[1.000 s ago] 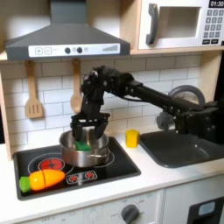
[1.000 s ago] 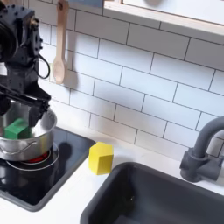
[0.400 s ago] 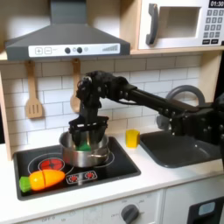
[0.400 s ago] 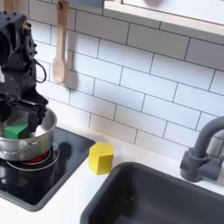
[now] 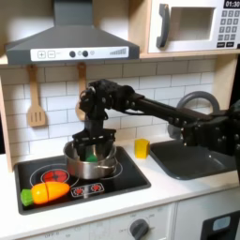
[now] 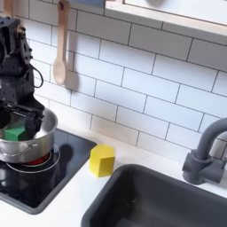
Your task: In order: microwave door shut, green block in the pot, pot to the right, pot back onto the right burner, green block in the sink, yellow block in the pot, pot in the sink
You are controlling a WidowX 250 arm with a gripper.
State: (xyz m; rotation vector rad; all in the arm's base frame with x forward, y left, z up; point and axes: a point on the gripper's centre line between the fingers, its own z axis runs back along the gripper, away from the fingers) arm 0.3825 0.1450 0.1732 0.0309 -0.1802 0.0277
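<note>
The gripper (image 5: 95, 142) is seen lowered over the pot (image 5: 91, 161), its fingers spread to either side of the green block (image 6: 15, 131), which lies inside the pot; whether the pads already touch the cube cannot be told, and nothing is yet gripped. The pot sits on the burner nearer the sink (image 5: 195, 157), on the first exterior view's right side of the stove (image 5: 122, 178). The microwave door (image 5: 186, 26) is seen closed. A slip is judged the main risk: a fingertip closing on the pot wall instead of the cube could drag or tip the pot, and a shallow pinch could drop the block back in. On the way to the sink the yellow block (image 6: 103, 160) stands on the counter between stove and basin, so a low carry could knock it. Open counter is seen around that block, and the basin is wide, with the faucet (image 6: 205, 151) at its far edge to be cleared. The carrot (image 5: 45, 192) lies at the stove's front corner, well apart from the path.
</note>
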